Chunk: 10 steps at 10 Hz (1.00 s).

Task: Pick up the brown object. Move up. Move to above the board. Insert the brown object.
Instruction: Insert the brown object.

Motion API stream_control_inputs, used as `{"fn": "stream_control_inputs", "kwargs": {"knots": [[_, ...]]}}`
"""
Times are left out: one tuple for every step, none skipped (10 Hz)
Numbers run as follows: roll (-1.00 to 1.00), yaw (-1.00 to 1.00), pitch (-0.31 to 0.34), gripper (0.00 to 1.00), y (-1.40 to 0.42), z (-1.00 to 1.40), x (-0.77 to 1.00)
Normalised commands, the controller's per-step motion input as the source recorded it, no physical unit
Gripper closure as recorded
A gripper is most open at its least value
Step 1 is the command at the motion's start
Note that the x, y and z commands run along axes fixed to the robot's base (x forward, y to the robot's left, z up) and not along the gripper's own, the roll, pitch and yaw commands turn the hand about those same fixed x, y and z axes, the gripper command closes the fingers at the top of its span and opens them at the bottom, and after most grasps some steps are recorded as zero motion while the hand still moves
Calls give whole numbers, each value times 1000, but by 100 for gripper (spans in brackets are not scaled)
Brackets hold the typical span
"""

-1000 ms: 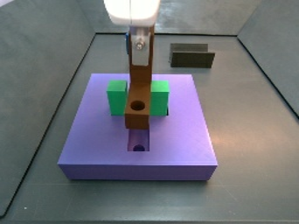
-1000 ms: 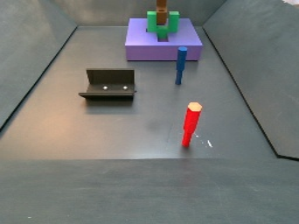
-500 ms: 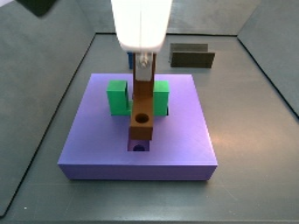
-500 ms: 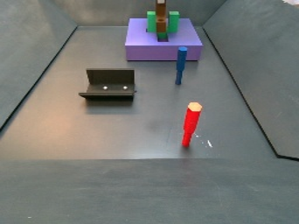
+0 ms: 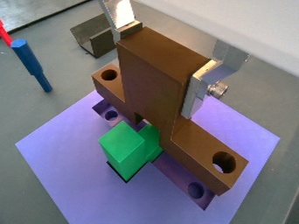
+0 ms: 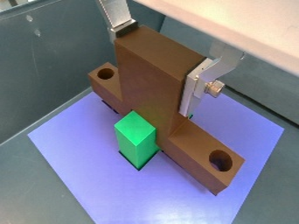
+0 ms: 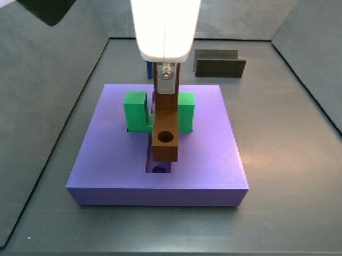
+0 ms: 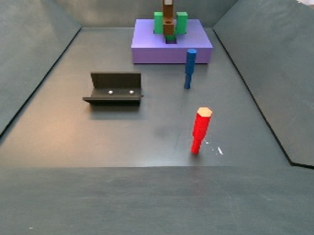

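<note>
The gripper is shut on the upright thick part of the brown object, over the middle of the lavender board. Both wrist views show the silver fingers pressed on the brown object's two sides. Its flat bar, with a round hole, lies along the board's slot and passes through the green U-shaped block. I cannot tell how deep it sits. In a side view the brown object and board stand far back.
A dark olive-grey box stands behind the board. The fixture stands on the floor at the left. A blue peg stands in front of the board, and a red peg stands nearer.
The gripper has moved down with the brown object. The bar has dropped lower between the arms of the green block, towards the slot.
</note>
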Motion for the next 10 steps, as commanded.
{"fn": "stream_control_inputs", "kwargs": {"knots": [[0,0,-154,100,-23,-51,-200],[0,0,-156,100,-49,-91,-143],[0,0,-147,100,-54,-89,-126],[0,0,-141,100,-57,-91,-114],[0,0,-144,100,-57,-131,-149],[0,0,-134,100,-49,-134,-106],[0,0,-77,100,0,-226,0],[20,0,-36,100,0,-274,0],[56,0,-11,100,0,-326,0],[71,0,0,100,0,-297,0]]}}
